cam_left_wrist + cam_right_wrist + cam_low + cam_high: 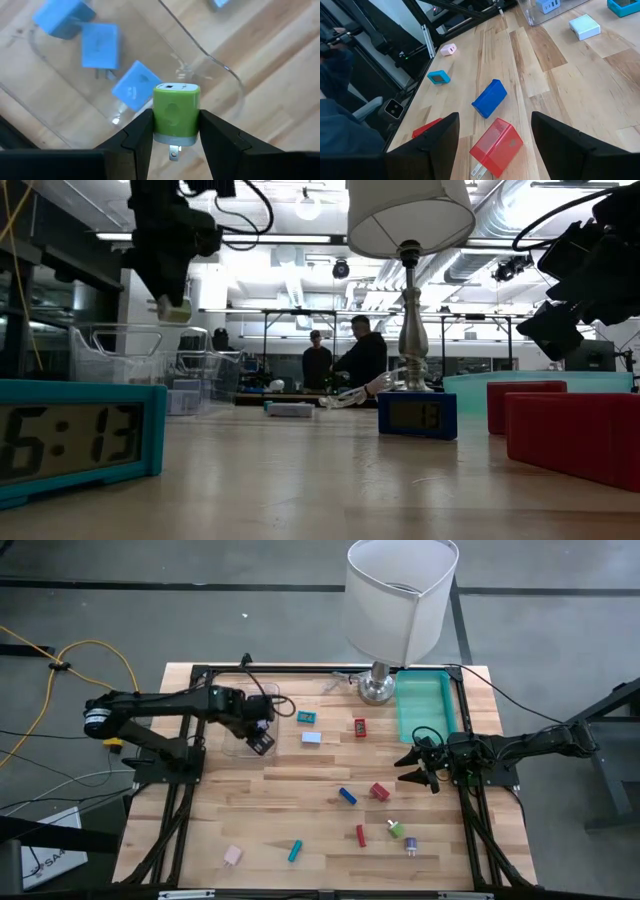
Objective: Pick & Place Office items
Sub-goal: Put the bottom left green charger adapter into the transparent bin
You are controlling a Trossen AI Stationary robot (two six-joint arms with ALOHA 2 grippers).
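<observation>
Green plastic charger plug (176, 115) is pinched firmly in the left end effector (175, 132), hanging over the clear bin (210, 62) near the tabletop's (280, 800) far left corner. To do it well, lower inside the walls, then release. Three light blue plugs (100, 45) lie inside, perhaps more hidden. The right end effector (495, 145) waits partly open and empty near the right edge, above one red plug (495, 145) and one dark blue block (489, 98).

Overhead of the light wooden table (300, 780) with both dark arms over it.
The left gripper (262, 740) sits at a clear plastic bin (283, 703); the right gripper (418, 768), fingers spread, hovers beside a teal tray (404, 720). Small coloured pieces lie scattered between, below a white-shaded lamp (398, 595).
</observation>
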